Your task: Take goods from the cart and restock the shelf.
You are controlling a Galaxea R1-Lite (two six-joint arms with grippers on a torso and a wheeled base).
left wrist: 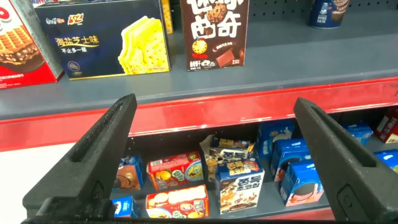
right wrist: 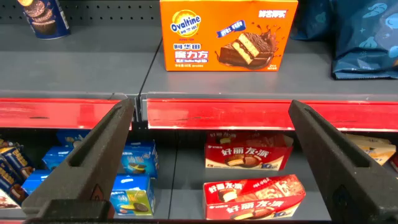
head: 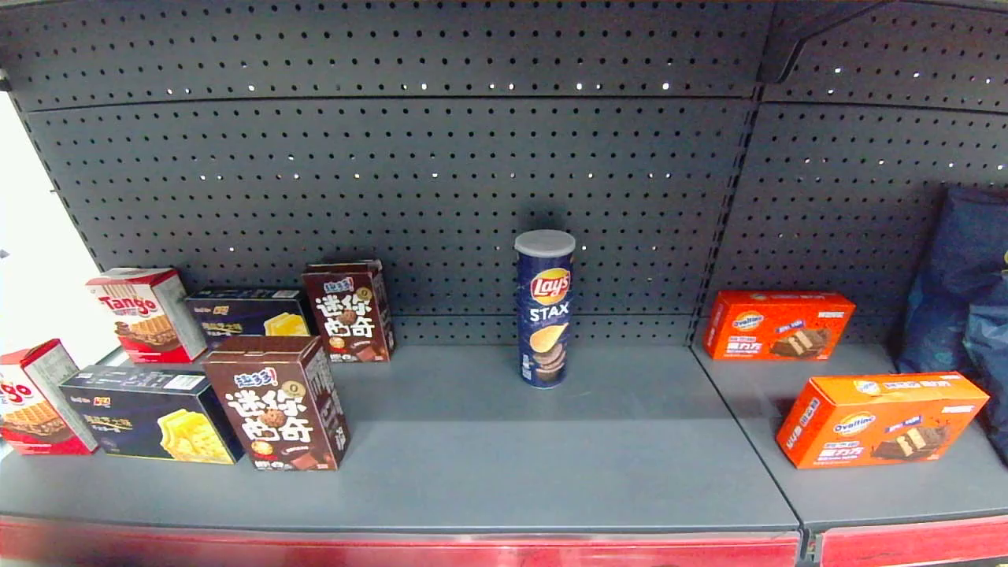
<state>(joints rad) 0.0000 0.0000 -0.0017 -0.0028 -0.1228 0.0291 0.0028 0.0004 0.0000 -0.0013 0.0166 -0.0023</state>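
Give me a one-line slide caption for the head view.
Lone chip can midway along the shelf, snack boxes on its left, two orange boxes on its right.

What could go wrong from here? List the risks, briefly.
The chip can stands alone, tall and narrow; a bump while placing goods beside it could topple it.
The left gripper and right gripper, both open and empty, sit low before the red shelf edge; moving straight forward could strike it.
The front brown box stands near that edge and could be knocked off.

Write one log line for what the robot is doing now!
left gripper: open, empty | right gripper: open, empty | chips can: upright, mid-shelf | shelf: partly stocked
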